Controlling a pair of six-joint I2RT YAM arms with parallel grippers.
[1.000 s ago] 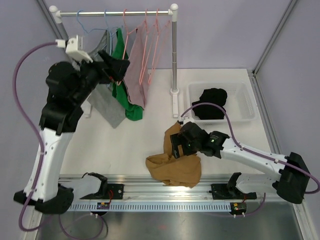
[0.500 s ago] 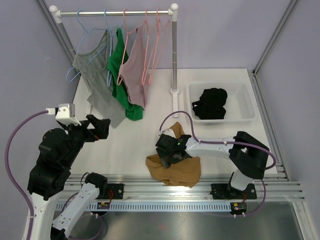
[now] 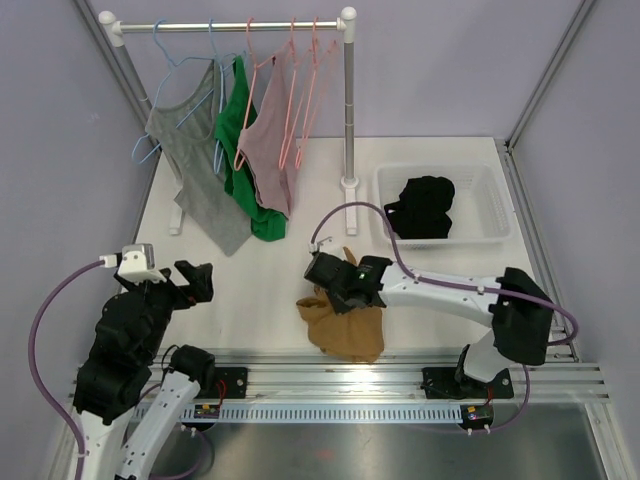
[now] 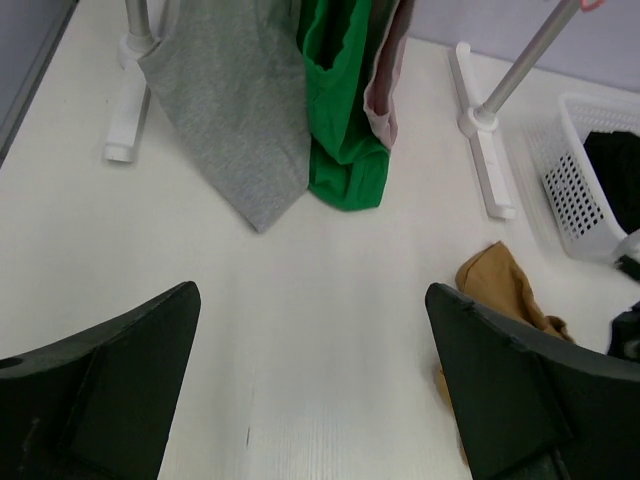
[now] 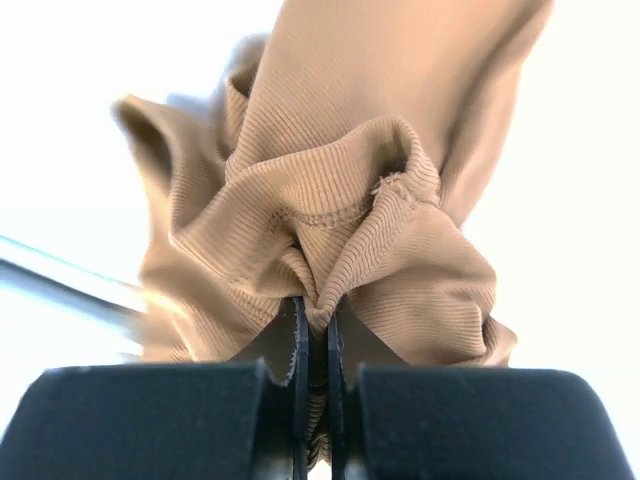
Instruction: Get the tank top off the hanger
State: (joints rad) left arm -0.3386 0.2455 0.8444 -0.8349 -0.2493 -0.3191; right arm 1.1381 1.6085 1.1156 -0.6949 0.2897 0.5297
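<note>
Since the right gripper (image 3: 333, 288) is clamped tight on a bunched fold of the tan tank top (image 3: 347, 328), the cloth is off any hanger and sits near the middle of the table's (image 3: 265, 285) near edge. From the pinch, the top's long axis runs toward the near edge, with the wider end right by the metal rail (image 3: 300, 372) there. The wrist view shows ribbed fabric puckered between the closed jaws; whether the rest is lifted off the surface is hard to tell.

The left gripper (image 3: 196, 281) is spread wide with nothing in it, over the near-left part of the table and well apart from the tan cloth. Bare tabletop lies between them.

Along the far edge stands the rack (image 3: 347, 110), with a gray top (image 3: 195, 175), a green one (image 3: 240, 160) and a mauve one (image 3: 268, 160) on hangers, hems reaching the surface. The white basket (image 3: 497, 236) by the right edge holds a black garment (image 3: 425, 205). Open table separates the rack's foot from the tan top.
</note>
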